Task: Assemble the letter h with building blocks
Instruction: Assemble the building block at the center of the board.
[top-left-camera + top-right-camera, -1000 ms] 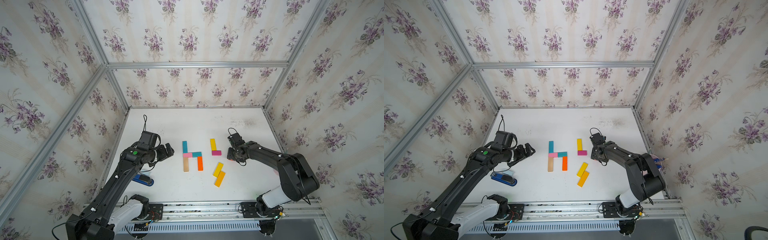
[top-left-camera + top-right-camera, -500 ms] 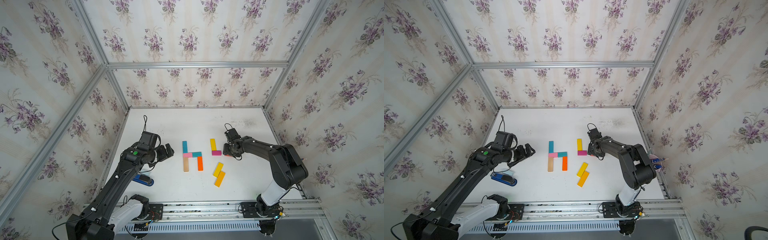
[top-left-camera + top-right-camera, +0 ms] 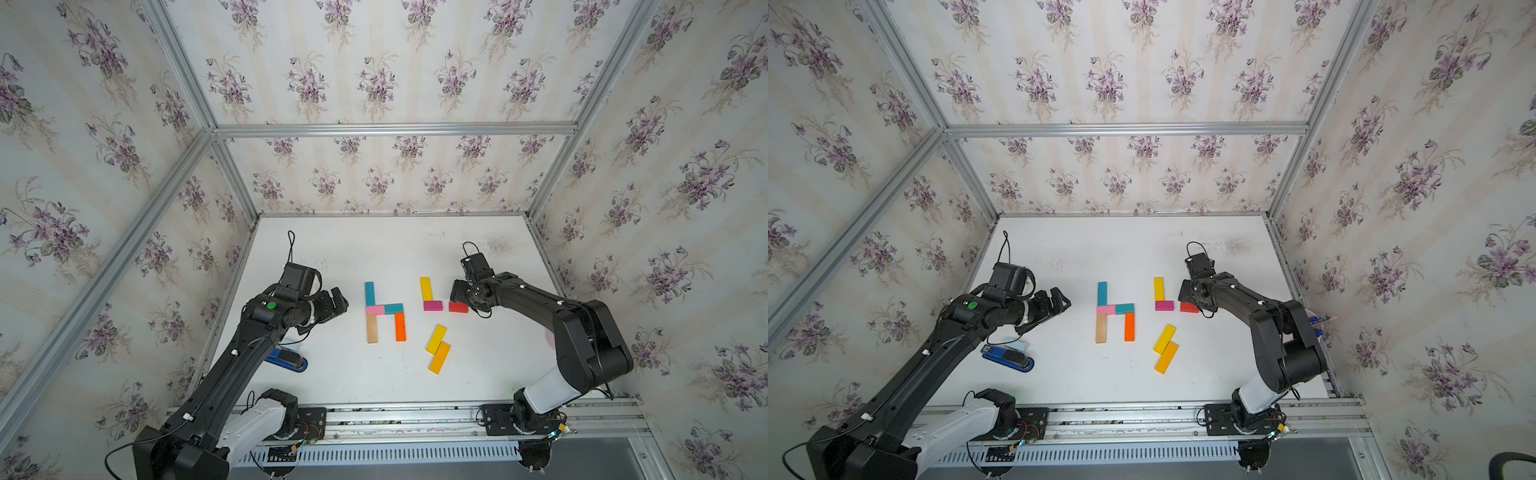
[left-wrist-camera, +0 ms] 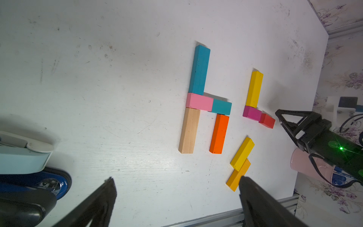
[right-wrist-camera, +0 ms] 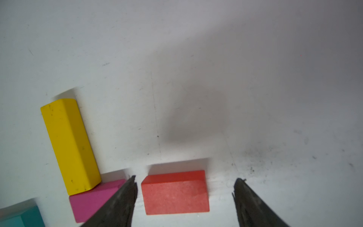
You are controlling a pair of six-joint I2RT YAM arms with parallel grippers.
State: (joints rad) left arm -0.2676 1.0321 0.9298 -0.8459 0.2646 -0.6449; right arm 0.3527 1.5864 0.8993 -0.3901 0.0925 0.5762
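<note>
Red block [image 5: 174, 193], short and matte, lies flat between the right gripper's [image 5: 186, 178] parted jaws (not gripped). Just beside it sit a magenta block [image 5: 94, 198] and a yellow bar [image 5: 69, 145]. Well apart, the left gripper [image 4: 176, 178] hangs spread wide, empty.

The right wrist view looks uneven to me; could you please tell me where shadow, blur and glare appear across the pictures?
Right wrist view: a broad soft shadow darkens the white table beyond the short red wooden block, and the right gripper's fingers are blurred. Left wrist view: a green light flares on the right arm. In both top views: even light, faint shadows.
</note>
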